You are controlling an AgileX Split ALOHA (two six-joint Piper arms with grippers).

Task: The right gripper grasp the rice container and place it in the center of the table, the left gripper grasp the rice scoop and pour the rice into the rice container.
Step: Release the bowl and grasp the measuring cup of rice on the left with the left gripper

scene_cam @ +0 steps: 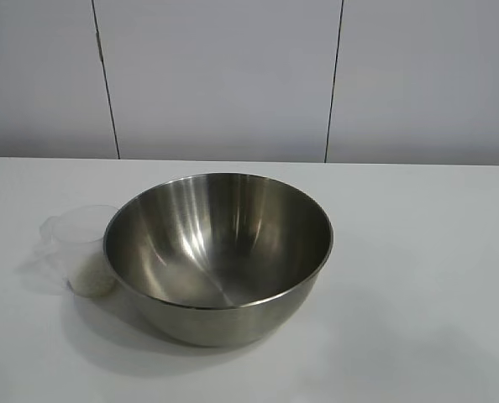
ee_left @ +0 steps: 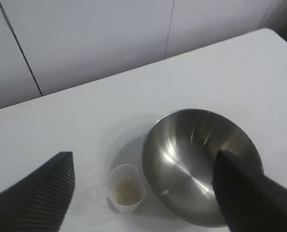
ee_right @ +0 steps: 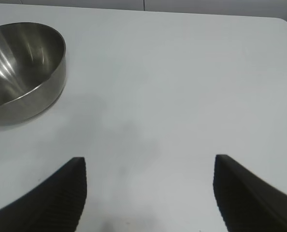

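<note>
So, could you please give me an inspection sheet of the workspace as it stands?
Surface: white table, bare around the items.
Job's things: steel rice container upright, no grains seen inside; clear rice scoop upright beside it on the arms' left, with rice at its bottom.
Clutter: nothing seen.
Grippers: left tool open, above both items, holding nothing; right tool open over bare table, away from the container.
Cables: nothing seen.
Surroundings: pale panelled wall behind.

Pale panelled wall (scene_cam: 224,75) w/ dark vertical seams
</note>
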